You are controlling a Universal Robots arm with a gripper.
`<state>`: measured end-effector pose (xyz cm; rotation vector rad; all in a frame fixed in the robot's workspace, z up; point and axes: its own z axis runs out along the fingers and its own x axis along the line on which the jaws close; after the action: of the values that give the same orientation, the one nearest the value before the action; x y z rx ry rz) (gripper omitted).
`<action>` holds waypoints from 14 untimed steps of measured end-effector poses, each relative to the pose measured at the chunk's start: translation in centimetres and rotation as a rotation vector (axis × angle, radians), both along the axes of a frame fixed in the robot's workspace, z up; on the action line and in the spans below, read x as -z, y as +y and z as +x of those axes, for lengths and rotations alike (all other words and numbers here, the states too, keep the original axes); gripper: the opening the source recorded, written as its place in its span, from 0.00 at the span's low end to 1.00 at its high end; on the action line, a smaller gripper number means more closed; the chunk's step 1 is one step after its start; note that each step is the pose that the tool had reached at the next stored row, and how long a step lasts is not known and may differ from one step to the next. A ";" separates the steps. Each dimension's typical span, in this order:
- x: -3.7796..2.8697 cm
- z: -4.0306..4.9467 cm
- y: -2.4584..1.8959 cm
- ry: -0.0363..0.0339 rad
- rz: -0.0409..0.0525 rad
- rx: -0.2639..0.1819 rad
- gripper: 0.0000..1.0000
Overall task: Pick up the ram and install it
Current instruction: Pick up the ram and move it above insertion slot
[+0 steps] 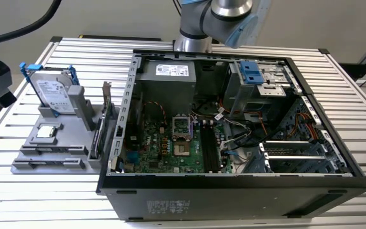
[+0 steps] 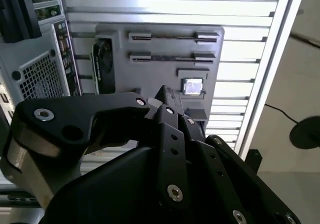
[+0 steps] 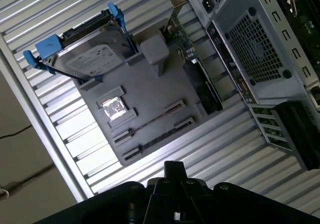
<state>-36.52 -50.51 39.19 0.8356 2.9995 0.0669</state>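
Observation:
The ram (image 3: 150, 121) shows as a thin strip seen edge-on, standing in the slot nearest the square chip on the grey holder (image 3: 150, 92). The second wrist view has the same ram (image 2: 172, 58) as a dark line between two end brackets. High above that holder hangs my gripper (image 3: 172, 168), its black fingers (image 2: 162, 97) drawn together with nothing between them. It touches neither the ram nor the holder. In the exterior view the arm (image 1: 218, 16) rises behind the open computer case (image 1: 234, 183), and the holder (image 1: 27, 157) lies toward the exterior view's left of the case.
On the holder stand a silver hard drive in a blue frame (image 1: 49, 88), a dark expansion card (image 3: 202, 87) and a square chip (image 3: 114, 108). The motherboard (image 1: 170, 143) lies exposed inside the case, with cables to one side. A ribbed metal table (image 1: 55, 205) carries everything.

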 end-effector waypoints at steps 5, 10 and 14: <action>0.00 0.00 0.00 0.0000 0.0000 0.029 0.00; -0.02 0.00 0.00 0.0002 -0.0002 0.058 0.00; -0.01 0.00 0.00 0.0001 -0.0001 0.080 0.00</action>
<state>-36.53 -50.51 39.19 0.9548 2.9620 0.0650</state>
